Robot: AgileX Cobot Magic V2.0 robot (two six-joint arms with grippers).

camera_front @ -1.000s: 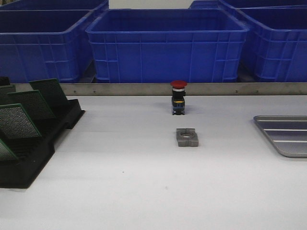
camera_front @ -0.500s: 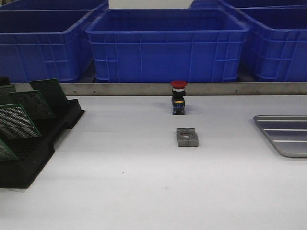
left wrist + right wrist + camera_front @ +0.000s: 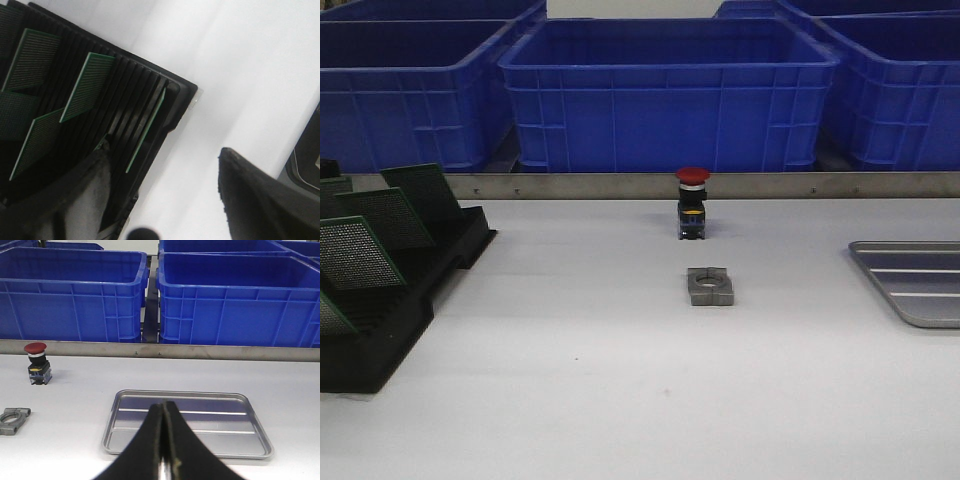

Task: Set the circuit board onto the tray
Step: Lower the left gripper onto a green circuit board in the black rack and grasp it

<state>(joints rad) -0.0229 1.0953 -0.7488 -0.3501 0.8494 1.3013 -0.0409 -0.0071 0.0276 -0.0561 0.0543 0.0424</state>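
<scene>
Black rubber fingers frame my left gripper (image 3: 162, 200), and they stand spread wide with nothing between them, hanging over the near corner of the black slotted rack (image 3: 125, 100). One finger (image 3: 85, 200) sits above the rack's edge, the other (image 3: 260, 200) over bare white table (image 3: 620, 400). My right gripper (image 3: 164, 440) is the opposite: its two fingers are pressed flat together, holding nothing, and pointed across the tray (image 3: 260, 440).

Outward from the left fingers, several green circuit boards stand tilted in the rack's slots. The closest one (image 3: 146, 131) leans in the outermost slot, edge-on to the wrist camera, just beyond the inner finger. Another (image 3: 87, 85) sits a few slots deeper. In the front view the same rack lies at the table's left edge with boards (image 3: 355, 255) leaning in it, while the tray (image 3: 920, 285) lies at the far right, well apart from the rack, and bare.

Between them stand a red-capped push button (image 3: 692, 203) and a small grey metal bracket (image 3: 710, 286), and behind everything a row of blue plastic crates (image 3: 665, 90).

I judge the task barely begun: this is the approach for picking a board. The next move, as I read it, calls for lining my open left fingers on either face of that outermost board, coming down squarely so neither finger catches the rack wall, then closing on the thin edge and lifting straight along the slot.
</scene>
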